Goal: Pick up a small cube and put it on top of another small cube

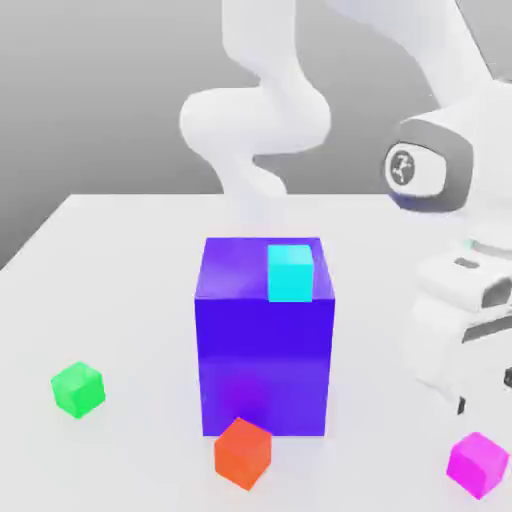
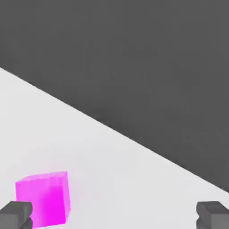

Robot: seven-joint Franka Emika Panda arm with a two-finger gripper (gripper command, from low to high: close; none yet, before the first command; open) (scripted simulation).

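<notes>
A small bright magenta-pink cube (image 1: 478, 463) rests on the white table near its front corner at the exterior view's right. My gripper (image 1: 484, 392) hangs just above it, partly cut off by the picture's edge. In the hand view the gripper (image 2: 114, 217) is open, with its two grey fingertips (image 2: 15, 214) far apart. The magenta cube (image 2: 43, 198) lies on the table close to one fingertip, off-centre in the gap, and nothing is held. An orange-red small cube (image 1: 243, 452) and a green small cube (image 1: 78, 389) also lie on the table.
A large blue-violet block (image 1: 265, 350) stands mid-table with a cyan small cube (image 1: 291, 272) on its top. The orange-red cube lies right in front of the block. The table edge (image 2: 134, 138) runs close behind the magenta cube, with dark floor beyond.
</notes>
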